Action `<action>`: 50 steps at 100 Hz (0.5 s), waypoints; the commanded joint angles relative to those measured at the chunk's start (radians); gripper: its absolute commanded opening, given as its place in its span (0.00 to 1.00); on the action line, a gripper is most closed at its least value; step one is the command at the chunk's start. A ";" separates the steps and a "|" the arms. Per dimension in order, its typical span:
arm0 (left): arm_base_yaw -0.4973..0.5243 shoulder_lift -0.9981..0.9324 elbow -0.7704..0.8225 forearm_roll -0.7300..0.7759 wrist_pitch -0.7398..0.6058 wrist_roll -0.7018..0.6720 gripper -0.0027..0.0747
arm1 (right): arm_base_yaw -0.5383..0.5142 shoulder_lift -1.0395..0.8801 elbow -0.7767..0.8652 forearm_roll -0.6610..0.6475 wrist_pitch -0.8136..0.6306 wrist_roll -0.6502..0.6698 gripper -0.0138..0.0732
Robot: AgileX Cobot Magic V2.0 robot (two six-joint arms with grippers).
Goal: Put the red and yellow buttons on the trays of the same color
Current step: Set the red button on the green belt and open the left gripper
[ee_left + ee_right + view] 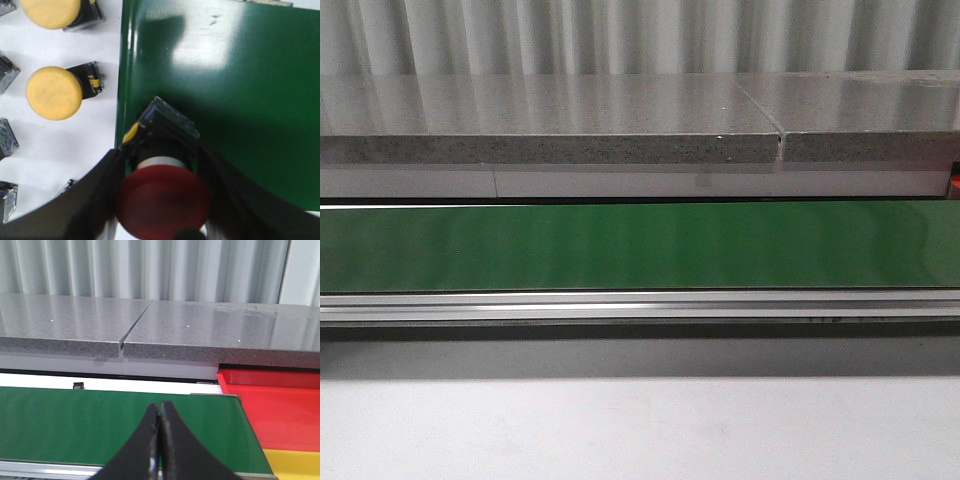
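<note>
In the left wrist view my left gripper (161, 156) is shut on a red button (162, 200), gripping its black body just under the red cap. The button hangs over the edge of the green belt (225, 75), its base tilted onto the belt. Two yellow buttons (54, 93) (50, 10) lie on the white surface beside the belt. In the right wrist view my right gripper (160, 407) is shut on nothing above the green belt (75, 425). The red tray (280, 410) and a corner of the yellow tray (295, 462) sit past the belt's end. Neither gripper shows in the front view.
The green belt (640, 245) runs across the front view with a metal rail (640, 305) along its near side. Behind it is a grey stone counter (550, 120). More button bases (7, 140) lie cut off at the edge of the white surface (60, 145).
</note>
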 commanded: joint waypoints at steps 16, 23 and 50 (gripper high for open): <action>-0.007 -0.039 -0.030 -0.005 0.035 0.013 0.40 | -0.004 -0.015 -0.006 -0.011 -0.083 -0.005 0.08; -0.007 -0.039 -0.030 -0.016 0.029 0.026 0.49 | -0.004 -0.015 -0.006 -0.011 -0.083 -0.005 0.08; -0.007 -0.039 -0.032 -0.051 -0.010 0.026 0.67 | -0.004 -0.015 -0.006 -0.011 -0.083 -0.005 0.08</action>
